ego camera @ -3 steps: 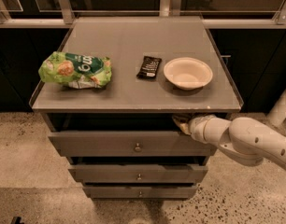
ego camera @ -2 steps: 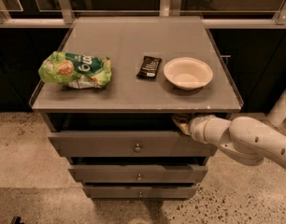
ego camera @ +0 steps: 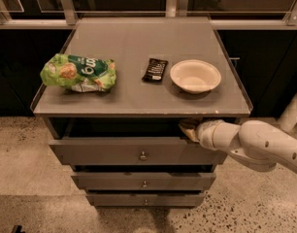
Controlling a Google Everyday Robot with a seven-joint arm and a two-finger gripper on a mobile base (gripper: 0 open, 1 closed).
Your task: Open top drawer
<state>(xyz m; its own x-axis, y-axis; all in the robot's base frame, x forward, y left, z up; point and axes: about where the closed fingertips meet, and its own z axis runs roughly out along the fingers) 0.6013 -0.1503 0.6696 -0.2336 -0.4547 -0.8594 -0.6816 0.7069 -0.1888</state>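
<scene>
**Hand** (ego camera: 189,129): sits at the right end of the dark gap between the surface's front edge and the top drawer's upper rim, reaching in from your right on the white arm (ego camera: 257,142). It lies in shadow, so you cannot tell whether it is wide, narrow or gripping the rim.

**Top drawer** (ego camera: 139,152): the uppermost and tallest of three grey fronts, directly under the surface, standing a little forward of the frame.
- Handling: likely rigid and fairly light, running on slides. Expect a straight, steady pull with no flex.
- Hold: the smooth face offers little purchase. Take the upper rim where your hand is, or the small round knob (ego camera: 143,155) at centre.
- Caution: a pull from the right end alone may skew it.

**Middle drawer** (ego camera: 143,181) and **bottom drawer** (ego camera: 144,199): slimmer, set below. Leave them alone.

**Surface** (ego camera: 129,38): carries three things, none of them in the drawer's path.
- a green crisp bag (ego camera: 78,73) at left
- a dark wrapped bar (ego camera: 154,70) at centre
- a pale bowl (ego camera: 195,75) at right, just above your hand
</scene>
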